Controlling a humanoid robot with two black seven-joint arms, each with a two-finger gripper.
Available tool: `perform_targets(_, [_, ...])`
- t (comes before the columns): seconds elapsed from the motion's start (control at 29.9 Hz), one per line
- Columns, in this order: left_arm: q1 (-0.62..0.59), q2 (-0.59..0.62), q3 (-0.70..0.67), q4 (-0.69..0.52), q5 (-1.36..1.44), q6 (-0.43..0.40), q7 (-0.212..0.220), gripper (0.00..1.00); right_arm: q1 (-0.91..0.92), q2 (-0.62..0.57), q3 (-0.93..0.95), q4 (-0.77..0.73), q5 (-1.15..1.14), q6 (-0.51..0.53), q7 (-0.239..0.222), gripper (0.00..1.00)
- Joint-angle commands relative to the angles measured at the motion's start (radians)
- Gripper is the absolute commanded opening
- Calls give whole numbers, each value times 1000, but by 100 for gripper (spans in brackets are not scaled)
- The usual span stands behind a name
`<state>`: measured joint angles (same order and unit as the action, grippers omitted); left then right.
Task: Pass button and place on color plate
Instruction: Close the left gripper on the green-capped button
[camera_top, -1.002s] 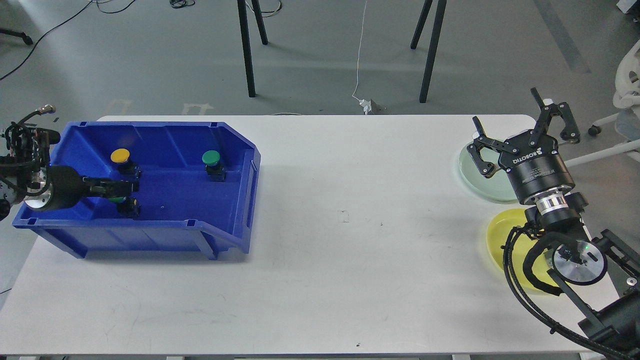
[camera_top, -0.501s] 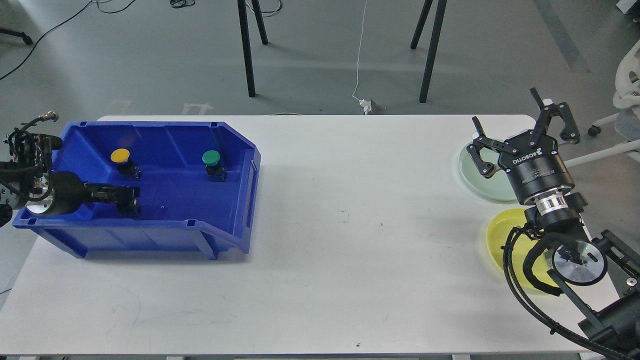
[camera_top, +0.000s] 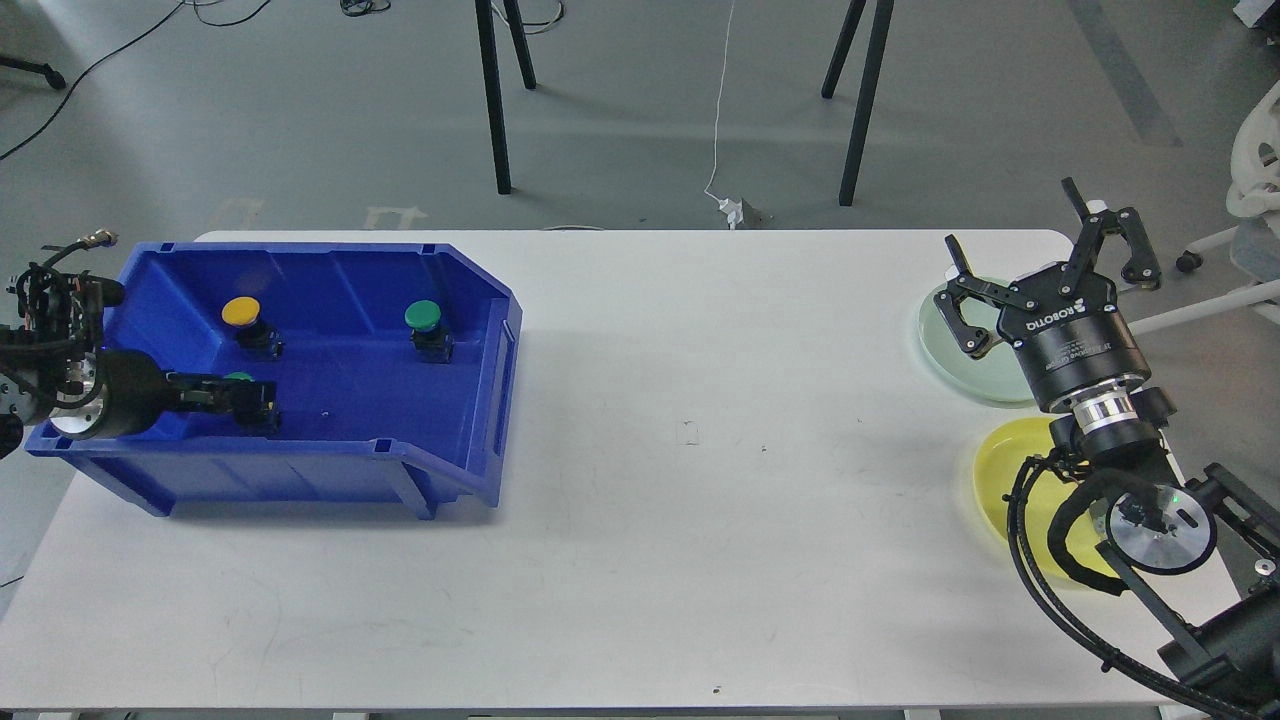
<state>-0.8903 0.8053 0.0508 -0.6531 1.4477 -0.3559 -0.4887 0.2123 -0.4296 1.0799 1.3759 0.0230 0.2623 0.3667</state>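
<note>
A blue bin (camera_top: 470, 290) at the table's left holds a yellow button (camera_top: 240, 311), a green button (camera_top: 422, 316) and a second green button (camera_top: 238, 378) near its front wall. My left gripper (camera_top: 245, 400) reaches into the bin from the left. Its dark fingers sit low at this second button's black base; I cannot tell them apart. My right gripper (camera_top: 1015, 228) is open and empty, raised over the table's right end above a pale green plate (camera_top: 945, 345). A yellow plate (camera_top: 1005, 470) lies nearer me, partly hidden by my right arm.
The bin's open sloped side faces right. A wide bare stretch of white table (camera_top: 700, 450) lies between the bin and the plates. Black stand legs (camera_top: 495, 100) and a white cable are on the floor behind the table.
My left gripper has dropped lower and drawn slightly nearer me inside the bin, down to the near green button, whose cap now shows above the fingers. The right arm has barely moved.
</note>
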Motion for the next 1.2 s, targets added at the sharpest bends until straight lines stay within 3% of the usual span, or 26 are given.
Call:
perform_targets(0.0, [-1, 0, 3, 4, 0, 0, 0, 74, -1, 0, 2, 0, 0, 0, 0, 99])
perform_targets(0.33, [-4, -2, 3, 4, -1, 2, 0, 68, -1, 0, 2, 0, 0, 0, 0, 99])
perform_targets(0.87, [-6, -14, 1, 6, 0, 5, 0, 35, -7, 0, 3, 2, 0, 0, 0, 99])
perform_targets(1.17, [-15, -14, 1, 6, -1, 6, 0, 28, -13, 0, 5, 2, 2, 0, 1, 99])
